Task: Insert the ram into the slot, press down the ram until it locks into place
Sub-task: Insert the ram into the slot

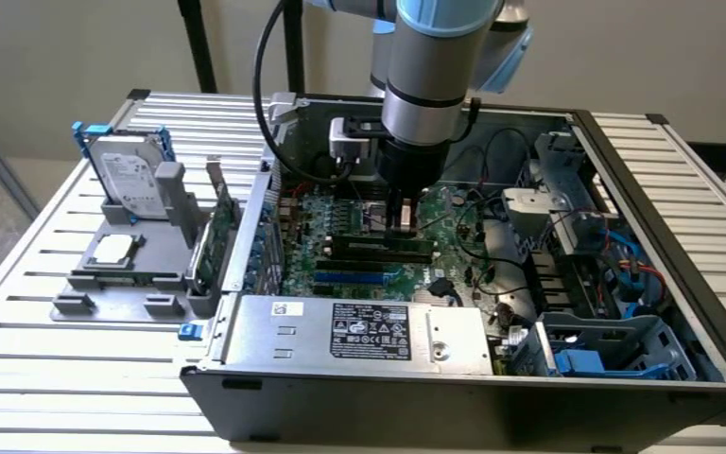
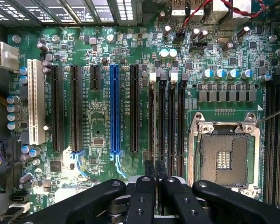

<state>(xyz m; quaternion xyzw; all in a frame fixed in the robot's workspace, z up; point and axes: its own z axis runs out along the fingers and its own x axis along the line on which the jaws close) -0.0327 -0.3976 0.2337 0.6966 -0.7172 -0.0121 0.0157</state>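
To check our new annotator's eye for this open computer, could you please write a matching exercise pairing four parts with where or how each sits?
Things:
A. long bright blue plastic socket
B. long white plastic socket
C. square metal-framed processor socket
D. silver hard drive in a blue frame

Places or states:
1. stands on the grey fixture outside the black computer case
2. open, with no chip in it
3. between long black sockets on the green board
4. at the end of the socket row

Pairs: A-3, B-4, C-2, D-1.
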